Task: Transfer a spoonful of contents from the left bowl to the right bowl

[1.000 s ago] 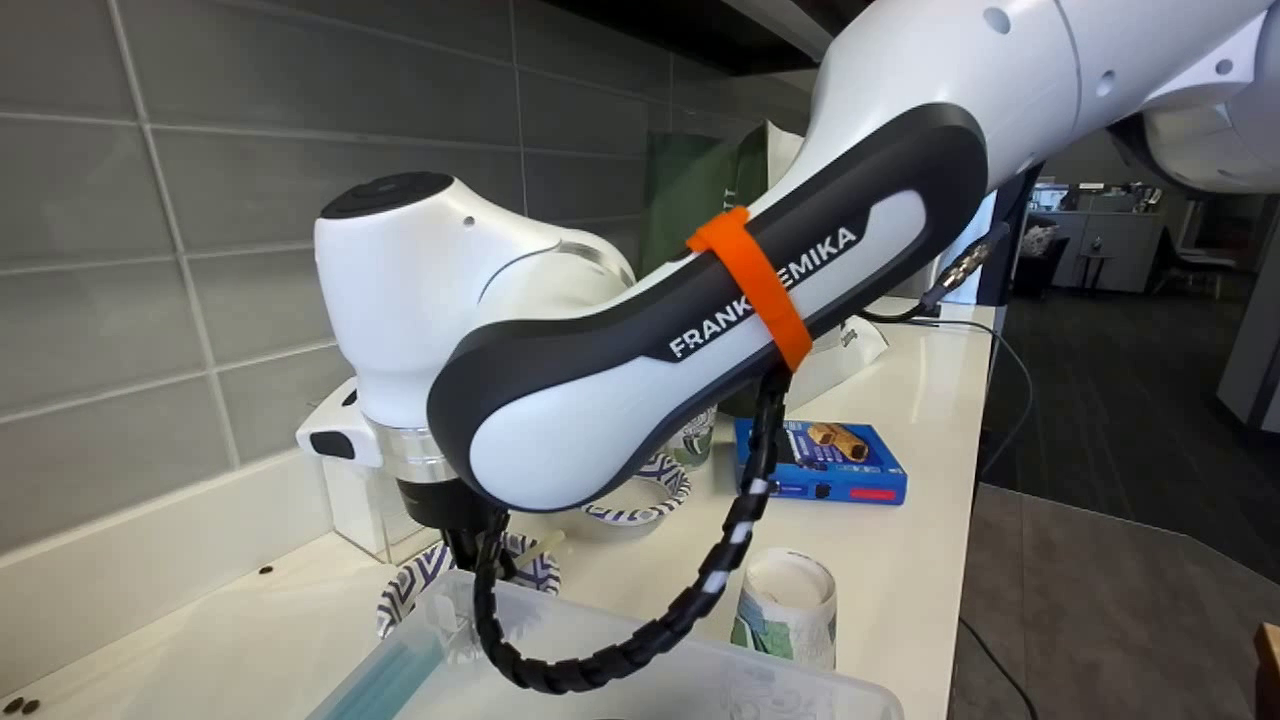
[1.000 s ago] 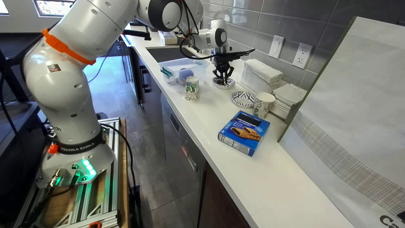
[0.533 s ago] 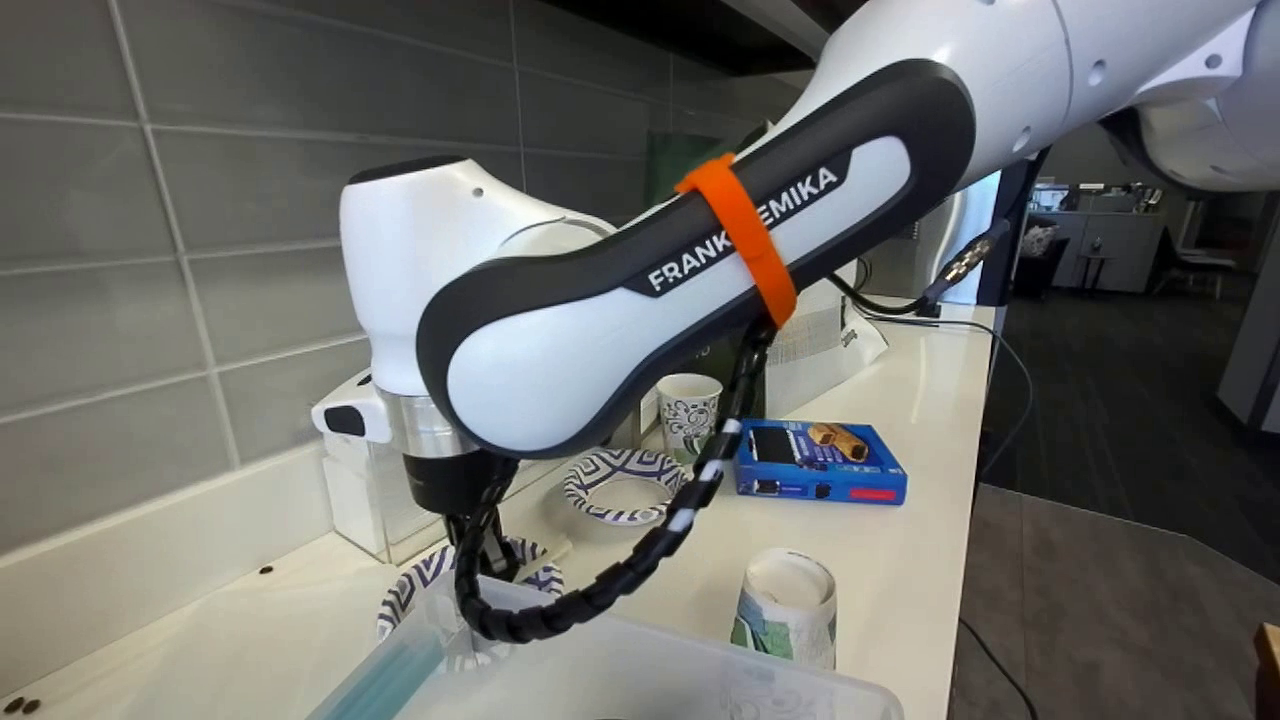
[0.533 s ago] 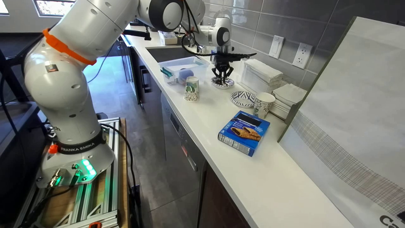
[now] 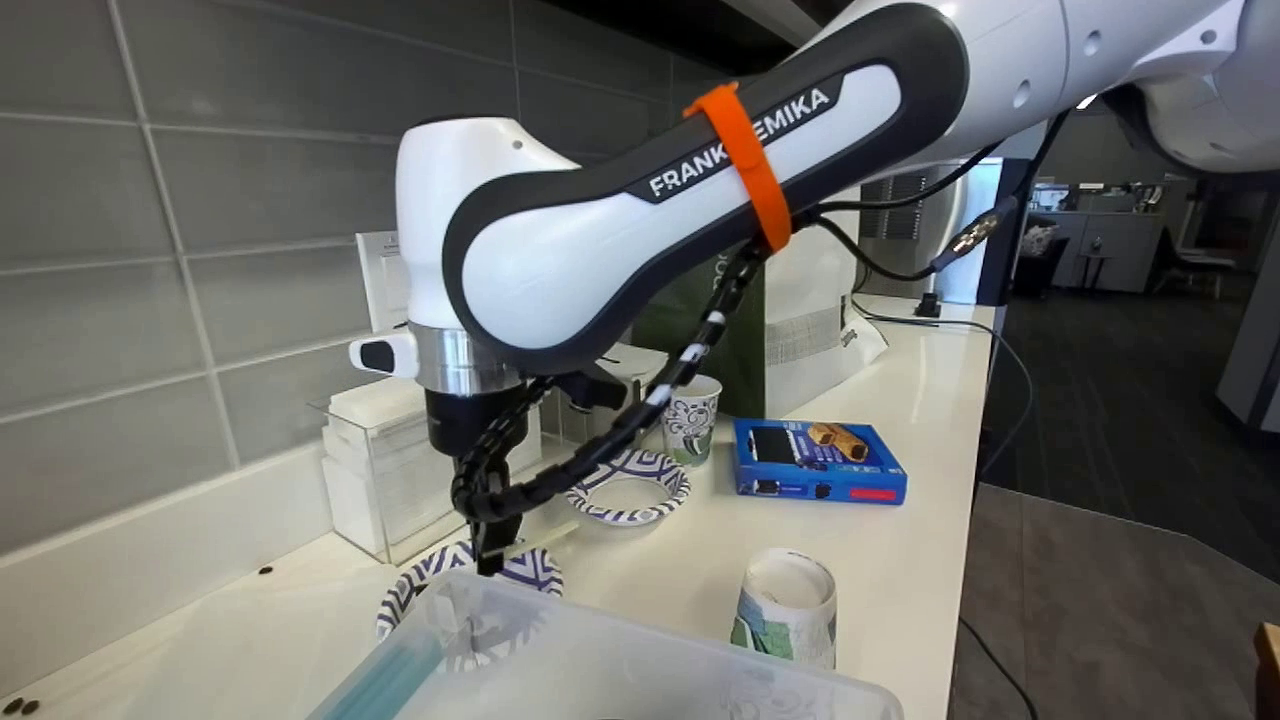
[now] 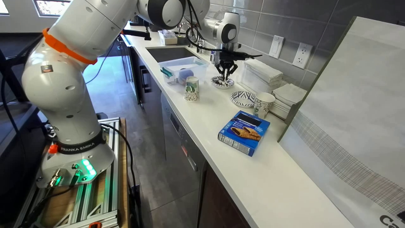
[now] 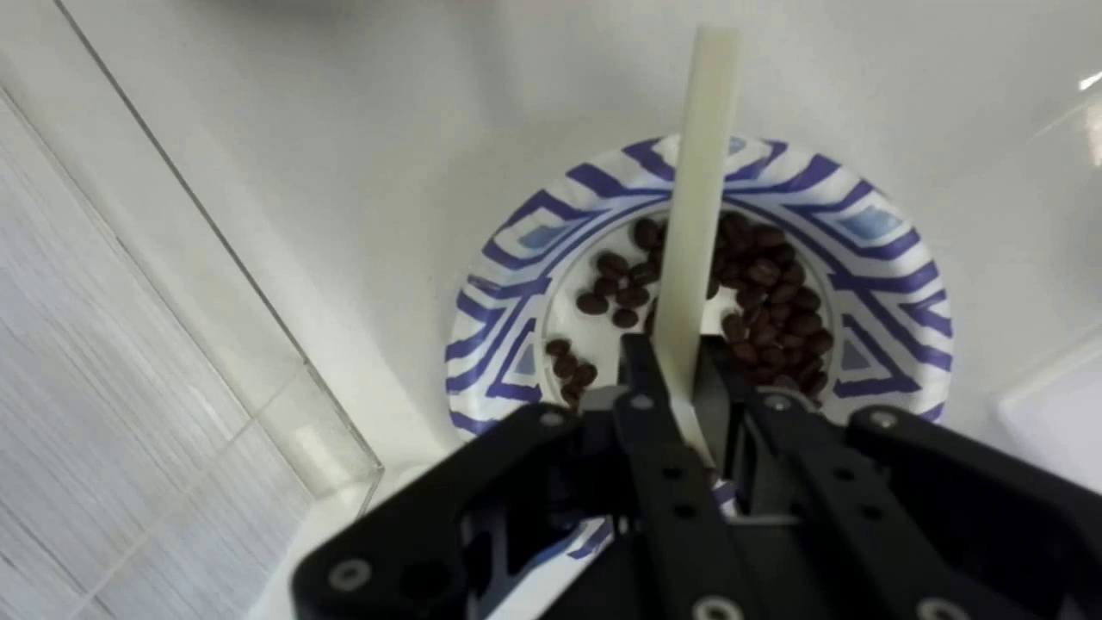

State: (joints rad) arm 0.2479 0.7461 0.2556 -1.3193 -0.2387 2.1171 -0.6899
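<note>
While my tool (image 7: 674, 370) points down over the left bowl (image 7: 895, 284), its two fingers pinch the spoon (image 7: 702, 164) by a pale, flat handle. Wrist view: handle runs outward past the rim; its lower end is hidden by my tool. I cannot tell whether my fingertips touch the beans (image 7: 779, 323). Beans: dark brown, heaped toward one side of the left bowl, several more scattered across its floor. The right bowl (image 5: 675, 487) sits near it on the counter (image 6: 278, 177), seen in both exterior views; in an exterior view the handle's free end points roughly toward it. Also noted: cup (image 6: 263, 106), upright, just beside the right bowl; blue box (image 6: 243, 134), lying flat; napkins (image 6: 264, 69), stacked along the back; clear tub (image 5: 650, 645), near the left bowl; second cup (image 5: 785, 625), near the tub, apparently upside down.
</note>
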